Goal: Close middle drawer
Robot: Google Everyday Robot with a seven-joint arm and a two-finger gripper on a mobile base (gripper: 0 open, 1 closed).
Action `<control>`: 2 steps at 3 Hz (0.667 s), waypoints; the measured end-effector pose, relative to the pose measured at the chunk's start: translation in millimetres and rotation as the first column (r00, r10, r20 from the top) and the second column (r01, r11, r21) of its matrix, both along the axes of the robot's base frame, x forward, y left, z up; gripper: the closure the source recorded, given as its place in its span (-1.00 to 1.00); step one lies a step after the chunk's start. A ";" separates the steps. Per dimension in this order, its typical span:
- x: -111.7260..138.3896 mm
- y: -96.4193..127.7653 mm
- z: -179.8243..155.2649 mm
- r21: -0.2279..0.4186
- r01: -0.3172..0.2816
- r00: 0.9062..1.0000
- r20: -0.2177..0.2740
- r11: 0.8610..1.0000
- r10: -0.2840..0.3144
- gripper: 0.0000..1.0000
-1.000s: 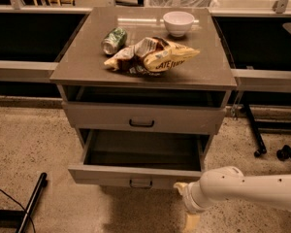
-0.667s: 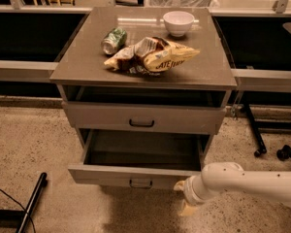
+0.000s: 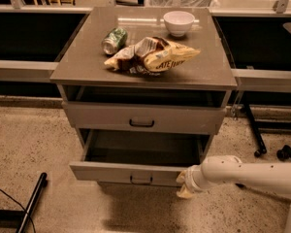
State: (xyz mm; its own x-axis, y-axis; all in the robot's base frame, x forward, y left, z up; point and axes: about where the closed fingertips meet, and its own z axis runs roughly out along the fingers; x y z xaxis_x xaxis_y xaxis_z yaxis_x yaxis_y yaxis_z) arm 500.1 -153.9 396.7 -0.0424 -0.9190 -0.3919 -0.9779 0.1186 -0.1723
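Far to the left of the hand, low on the speckled floor point(image 3: 29, 135), a black pole point(image 3: 33, 202) is seen lying at a slant, with a thin cable point(image 3: 5, 194) beside it. Up and to the left of the hand stands a grey cabinet point(image 3: 72, 93). On its flat surface point(image 3: 85, 62) a green can point(image 3: 114, 40) is laid on its side. Just right of the can lies a crumpled snack bag point(image 3: 155, 56), close by it though contact cannot be made out. A white bowl point(image 3: 179, 22) is set upright behind the bag, nearer the back edge and almost straight above the hand in the view.

Below the surface, the top drawer point(image 3: 106, 116) is drawn out a little, so that a dark gap is left above its front. The middle drawer point(image 3: 104, 172) is pulled out much further, its shadowed inside is exposed, and its small dark pull point(image 3: 141, 179) is found a little to the left of the hand.

The hand point(image 3: 184, 185) is held low, at the right end of the middle drawer's front, and appears to be against or just beside that corner. It is partly open. Nothing is seen to be grasped by it. The white arm point(image 3: 254, 174) is stretched away to the right from the hand and leaves the view at the right edge. Above the arm, dark chair legs with casters point(image 3: 282, 154) are seen on the floor.
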 end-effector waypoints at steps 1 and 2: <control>0.0 0.0 0.0 0.000 0.000 1.000 0.000 1.000 0.000 -0.45; 0.0 0.0 -0.1 0.000 0.000 1.000 0.000 1.000 0.000 -1.00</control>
State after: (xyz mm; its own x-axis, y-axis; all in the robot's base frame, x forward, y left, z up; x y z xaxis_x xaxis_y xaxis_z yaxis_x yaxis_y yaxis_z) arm 500.1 -153.8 396.7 -0.0423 -0.9190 -0.3920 -0.9779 0.1185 -0.1722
